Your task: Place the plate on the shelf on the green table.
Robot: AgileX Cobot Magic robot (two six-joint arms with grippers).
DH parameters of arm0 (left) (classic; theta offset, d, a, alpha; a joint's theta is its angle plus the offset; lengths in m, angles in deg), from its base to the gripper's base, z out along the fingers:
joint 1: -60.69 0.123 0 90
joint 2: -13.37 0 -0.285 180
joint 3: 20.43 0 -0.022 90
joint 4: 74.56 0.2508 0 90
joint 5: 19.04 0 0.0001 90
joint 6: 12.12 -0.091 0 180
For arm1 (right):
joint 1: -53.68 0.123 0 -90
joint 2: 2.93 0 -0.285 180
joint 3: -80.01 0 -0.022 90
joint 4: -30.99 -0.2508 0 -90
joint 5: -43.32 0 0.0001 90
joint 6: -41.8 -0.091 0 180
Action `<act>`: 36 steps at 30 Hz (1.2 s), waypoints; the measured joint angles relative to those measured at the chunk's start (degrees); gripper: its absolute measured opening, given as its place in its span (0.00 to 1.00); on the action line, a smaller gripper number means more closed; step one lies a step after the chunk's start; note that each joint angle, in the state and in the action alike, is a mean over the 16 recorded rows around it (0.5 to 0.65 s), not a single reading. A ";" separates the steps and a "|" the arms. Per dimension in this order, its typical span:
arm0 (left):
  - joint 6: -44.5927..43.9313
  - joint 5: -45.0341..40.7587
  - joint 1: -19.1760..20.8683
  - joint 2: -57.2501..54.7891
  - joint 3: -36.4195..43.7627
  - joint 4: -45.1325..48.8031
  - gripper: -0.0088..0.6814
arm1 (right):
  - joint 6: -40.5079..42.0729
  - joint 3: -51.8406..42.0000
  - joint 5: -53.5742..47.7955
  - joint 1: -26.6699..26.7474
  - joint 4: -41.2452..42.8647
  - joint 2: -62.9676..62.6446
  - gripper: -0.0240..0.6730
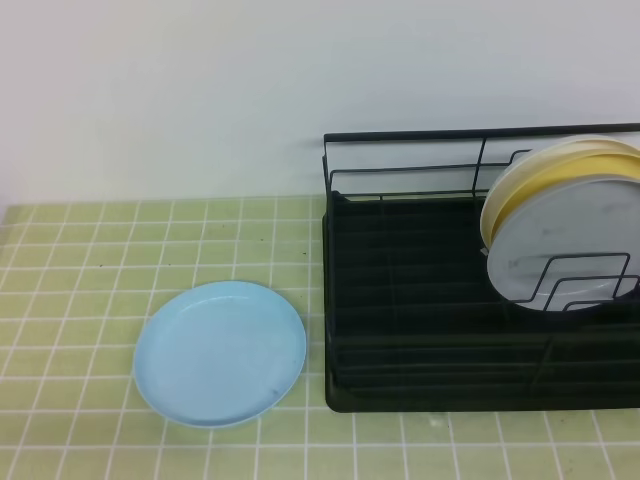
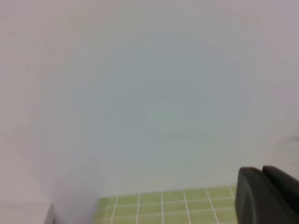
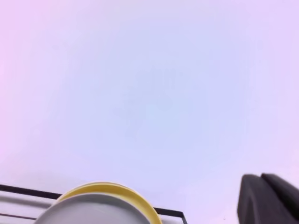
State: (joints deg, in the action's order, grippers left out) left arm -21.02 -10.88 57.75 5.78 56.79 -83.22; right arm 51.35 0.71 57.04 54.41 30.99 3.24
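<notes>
Presently we see the blue plate [image 1: 220, 353] flat on the green table [image 1: 80, 260], just left of the black shelf [image 1: 400, 300]; left gripper [image 2: 268, 193] and right gripper [image 3: 268, 198] pressed together, holding nothing.

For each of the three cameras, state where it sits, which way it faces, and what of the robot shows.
Exterior high: above the front, looking down at the green table, the light-blue plate and the shelf; no robot part shows.
Left wrist: on the left arm, facing the white wall over a tile strip; shut left pincer at lower right.
Right wrist: on the right arm, facing the wall above the racked plates; shut right pincer.
Shared: exterior and right wrist both show the yellow plate.
</notes>
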 joint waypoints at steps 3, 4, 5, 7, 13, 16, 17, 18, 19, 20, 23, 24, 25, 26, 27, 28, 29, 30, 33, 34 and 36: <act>0.39 2.14 0.00 0.00 0.00 0.00 0.01 | -0.08 0.00 2.49 0.00 0.00 0.00 0.03; 0.53 2.84 0.00 0.00 0.00 -0.01 0.01 | -0.11 0.00 2.90 0.00 0.00 0.00 0.03; 0.73 3.55 0.00 0.00 0.00 -0.03 0.01 | -0.14 0.00 3.15 0.00 0.00 0.00 0.03; 1.58 5.11 0.00 0.00 0.00 -0.09 0.01 | -0.19 0.00 3.25 0.00 0.00 0.00 0.03; 7.31 9.97 0.00 0.00 0.00 1.82 0.01 | -0.33 0.00 3.73 0.00 -0.28 0.00 0.03; 11.13 10.69 0.00 0.00 -0.27 4.52 0.01 | -0.44 0.03 4.08 0.00 -0.89 0.00 0.03; 12.38 10.69 0.00 0.00 -0.49 5.60 0.01 | -0.65 0.08 4.11 0.00 -1.11 0.00 0.03; 13.62 10.63 0.00 0.00 -0.79 6.78 0.01 | -0.89 0.17 4.02 0.00 -1.34 0.00 0.03; 14.87 10.51 0.00 0.00 -1.14 8.10 0.01 | -1.12 0.31 3.93 0.00 -1.54 0.00 0.03; 16.11 10.32 0.00 0.00 -1.55 9.57 0.01 | -1.40 0.50 3.58 0.00 -1.70 0.00 0.03; 19.23 9.34 0.00 0.00 -3.13 14.67 0.01 | -2.24 1.51 1.80 0.00 -2.21 0.02 0.03; 19.90 8.88 0.00 0.00 -3.71 16.43 0.01 | -2.53 2.01 0.90 0.00 -2.37 0.03 0.03; 20.46 8.41 0.00 0.00 -4.28 18.15 0.01 | -2.81 2.62 -0.07 0.00 -2.54 0.04 0.03; 20.94 7.89 0.00 0.00 -4.86 19.77 0.01 | -3.09 3.35 -1.15 0.00 -2.69 0.05 0.03; 21.36 7.35 0.00 0.00 -5.44 21.29 0.01 | -3.36 4.18 -2.50 0.00 -2.83 0.08 0.03; 21.69 6.77 0.00 0.00 -6.02 22.68 0.01 | -3.63 5.11 -3.89 0.00 -2.90 0.12 0.03; 21.90 6.14 0.00 0.00 -6.59 23.94 0.01 | -3.85 6.13 -5.58 0.00 -2.92 0.20 0.03; 22.05 5.51 0.00 0.00 -7.14 25.08 0.01 | -3.99 7.25 -7.45 0.00 -2.92 0.34 0.03; 22.58 3.66 0.00 0.00 -8.41 27.93 0.01 | -3.67 10.84 -13.28 0.00 -2.75 1.24 0.03; 22.80 3.10 0.00 0.00 -8.69 28.69 0.01 | -3.33 12.01 -15.18 0.00 -2.68 1.74 0.03; 23.34 2.06 0.00 0.00 -9.12 29.78 0.01 | -2.66 14.21 -18.87 0.00 -2.58 3.10 0.03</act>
State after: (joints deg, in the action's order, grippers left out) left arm 2.33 -8.82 57.75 5.78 47.67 -53.44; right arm 48.69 14.92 38.17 54.41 28.41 6.33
